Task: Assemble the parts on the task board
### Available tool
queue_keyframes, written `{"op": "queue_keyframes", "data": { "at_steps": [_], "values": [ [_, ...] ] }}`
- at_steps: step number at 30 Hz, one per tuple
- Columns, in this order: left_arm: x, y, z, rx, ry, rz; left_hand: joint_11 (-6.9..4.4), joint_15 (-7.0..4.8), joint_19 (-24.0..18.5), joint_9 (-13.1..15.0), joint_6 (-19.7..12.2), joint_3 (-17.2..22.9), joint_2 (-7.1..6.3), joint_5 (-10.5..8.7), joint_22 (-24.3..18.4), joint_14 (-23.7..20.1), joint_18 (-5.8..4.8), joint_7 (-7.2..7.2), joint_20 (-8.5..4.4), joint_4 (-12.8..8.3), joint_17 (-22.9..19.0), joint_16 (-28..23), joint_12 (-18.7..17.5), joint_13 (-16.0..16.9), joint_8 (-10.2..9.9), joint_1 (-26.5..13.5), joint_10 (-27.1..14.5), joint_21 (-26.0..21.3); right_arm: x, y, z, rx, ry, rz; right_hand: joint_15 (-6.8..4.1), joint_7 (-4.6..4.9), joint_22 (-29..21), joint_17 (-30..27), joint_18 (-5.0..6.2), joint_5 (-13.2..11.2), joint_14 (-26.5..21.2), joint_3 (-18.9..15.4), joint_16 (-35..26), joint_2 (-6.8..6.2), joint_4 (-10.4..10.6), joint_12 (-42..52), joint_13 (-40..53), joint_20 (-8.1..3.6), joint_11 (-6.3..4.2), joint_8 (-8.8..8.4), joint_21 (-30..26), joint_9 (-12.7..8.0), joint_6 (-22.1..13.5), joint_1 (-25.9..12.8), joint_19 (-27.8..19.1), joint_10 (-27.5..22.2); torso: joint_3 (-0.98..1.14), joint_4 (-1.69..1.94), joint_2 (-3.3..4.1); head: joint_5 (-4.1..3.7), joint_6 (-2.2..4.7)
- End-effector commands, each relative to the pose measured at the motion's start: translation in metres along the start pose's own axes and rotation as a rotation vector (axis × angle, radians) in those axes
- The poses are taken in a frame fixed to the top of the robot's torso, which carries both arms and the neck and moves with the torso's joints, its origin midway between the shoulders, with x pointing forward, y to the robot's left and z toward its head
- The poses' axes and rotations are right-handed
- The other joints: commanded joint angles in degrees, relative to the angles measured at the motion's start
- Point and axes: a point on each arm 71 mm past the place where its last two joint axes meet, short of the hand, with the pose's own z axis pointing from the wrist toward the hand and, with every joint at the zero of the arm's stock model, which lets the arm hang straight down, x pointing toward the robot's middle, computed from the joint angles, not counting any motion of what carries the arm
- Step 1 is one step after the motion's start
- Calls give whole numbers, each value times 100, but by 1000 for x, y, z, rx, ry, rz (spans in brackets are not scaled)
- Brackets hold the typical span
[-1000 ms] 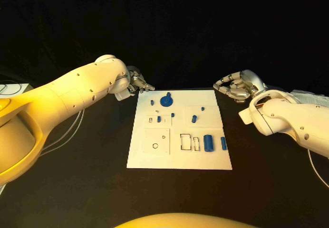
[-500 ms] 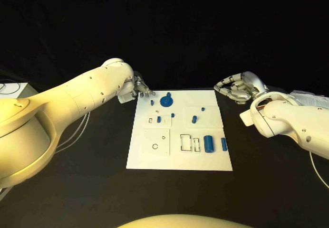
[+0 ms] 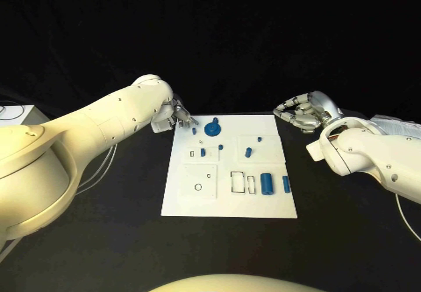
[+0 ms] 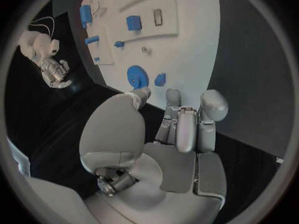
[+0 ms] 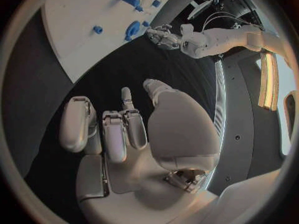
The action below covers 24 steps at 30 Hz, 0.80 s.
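Black table (image 3: 105,243) carries the white task board (image 3: 230,207); left hand (image 3: 180,114) and right hand (image 3: 301,111) curled, empty

Your left hand (image 4: 177,129) hangs over the black table (image 4: 249,84) at the edge of the white board (image 4: 187,45), fingers curled in, holding nothing. Just past the fingertips lie a blue disc (image 4: 137,76) and a small blue piece (image 4: 160,79). The right hand (image 4: 55,70) waits well apart.

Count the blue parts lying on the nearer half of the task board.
2: a thick cylinder and a slimmer bar, side by side near the task board's right edge. Nothing covers that half.
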Motion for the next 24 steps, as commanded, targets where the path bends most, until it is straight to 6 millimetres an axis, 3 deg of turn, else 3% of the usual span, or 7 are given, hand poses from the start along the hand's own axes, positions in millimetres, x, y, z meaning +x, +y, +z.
{"op": "queue_keyframes", "data": {
  "at_steps": [1, 8, 24],
  "values": [
    [5, -1, 1, -11, 43, 15, 2, 1, 44, -8, 43, -23, 7, -8, 18, 195, -49, 4, -12, 5, 395, 27, 46, 13, 34, -62, 48, 47, 0, 1, 0, -13, -1, -1, 28, 10, 6, 1288, 27, 39, 519, -18, -31, 44, -17, -4, 1099, 3, 33, 32, -21, 6, -42, 18, -19, 303, -1, -4, 1, 7, 0],
    [6, -2, 1, -15, 49, 19, -6, -4, 54, -22, 72, -6, 47, -6, 66, 206, -55, -7, -13, 1, 421, 48, 86, 47, 55, -99, 70, 88, 1, 2, 0, -13, 0, -1, 28, 10, 6, 1288, 27, 39, 519, -18, -31, 44, -17, -4, 1099, 3, 33, 32, -21, 6, -42, 18, -19, 303, 6, 5, -4, 0, -16],
    [10, -7, 1, 1, 59, 11, -17, -12, 42, -42, 76, 63, 75, -5, 83, 206, -54, -16, -19, -19, 426, 57, 104, 47, 69, -49, 62, 110, 2, 2, 1, -14, 3, -1, 28, 10, 6, 1288, 27, 39, 519, -18, -31, 44, -17, -4, 1099, 3, 33, 32, -21, 6, -42, 18, -19, 303, 2, 7, -2, -9, -30]
  ]
}}
